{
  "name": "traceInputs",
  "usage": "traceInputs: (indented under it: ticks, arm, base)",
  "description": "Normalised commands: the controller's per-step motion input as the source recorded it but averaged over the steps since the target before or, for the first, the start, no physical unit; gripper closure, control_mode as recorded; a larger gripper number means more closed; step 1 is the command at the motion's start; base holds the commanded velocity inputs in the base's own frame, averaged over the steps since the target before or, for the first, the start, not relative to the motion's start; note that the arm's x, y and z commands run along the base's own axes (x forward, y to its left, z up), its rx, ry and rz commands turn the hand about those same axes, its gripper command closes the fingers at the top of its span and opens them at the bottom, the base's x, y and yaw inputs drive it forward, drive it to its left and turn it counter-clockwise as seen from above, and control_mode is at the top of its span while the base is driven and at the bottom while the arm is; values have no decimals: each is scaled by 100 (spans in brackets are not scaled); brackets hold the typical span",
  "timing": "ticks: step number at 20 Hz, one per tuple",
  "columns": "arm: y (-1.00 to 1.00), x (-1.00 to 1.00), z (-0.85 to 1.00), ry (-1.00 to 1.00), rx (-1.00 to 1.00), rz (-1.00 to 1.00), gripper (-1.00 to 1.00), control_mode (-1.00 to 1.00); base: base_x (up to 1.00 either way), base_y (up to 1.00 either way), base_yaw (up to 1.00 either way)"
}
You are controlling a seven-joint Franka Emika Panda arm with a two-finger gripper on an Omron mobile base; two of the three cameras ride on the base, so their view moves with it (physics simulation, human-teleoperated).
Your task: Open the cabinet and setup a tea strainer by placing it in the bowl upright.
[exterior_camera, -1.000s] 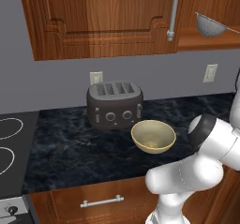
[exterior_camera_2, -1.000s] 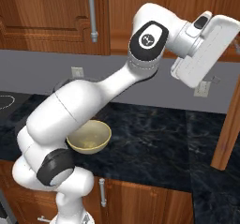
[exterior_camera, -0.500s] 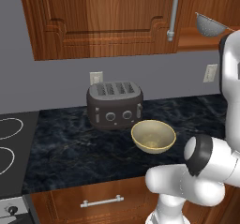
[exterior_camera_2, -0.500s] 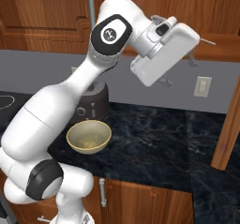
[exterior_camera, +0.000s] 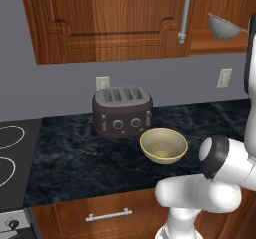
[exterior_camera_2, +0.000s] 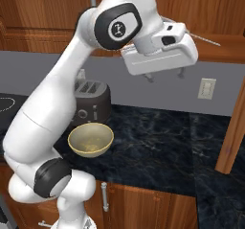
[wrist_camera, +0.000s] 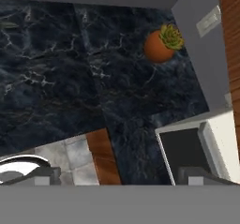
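The cabinet [exterior_camera: 115, 18] hangs over the counter, its left door shut beside a silver bar handle [exterior_camera: 185, 12]. To the right its inside is open, and the tea strainer [exterior_camera: 223, 26] lies on the lower shelf. In the right base view only the strainer's thin handle [exterior_camera_2: 206, 39] sticks out past my hand. My gripper [exterior_camera_2: 165, 76] hangs just below that shelf, pointing down, open with nothing between its fingers. The cream bowl [exterior_camera: 163, 144] [exterior_camera_2: 91, 139] sits on the dark counter in front of the toaster, well below and left of the gripper.
A dark grey toaster [exterior_camera: 122, 111] stands against the wall behind the bowl. The opened cabinet door [exterior_camera_2: 233, 122] hangs at the right. The hand view looks down on the counter [wrist_camera: 56, 68], a potted plant [wrist_camera: 161, 42] and a white appliance [wrist_camera: 206, 148]. A stovetop [exterior_camera: 10, 153] lies left.
The hand has swung left from beside the shelf and turned from facing sideways to pointing down. The jaws stay wide. Bowl, toaster and strainer have not moved.
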Motion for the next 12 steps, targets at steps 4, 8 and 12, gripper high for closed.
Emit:
traceInputs:
  ticks: [4,8,12]
  arm:
    - [38,5,16,-41,-3,11,-100,-100]
    - [40,19,7,-23,-7,19,-100,-100]
    - [48,16,0,-31,0,24,-100,-100]
  base:
    - [0,0,0]
    - [0,0,0]
    - [0,0,0]
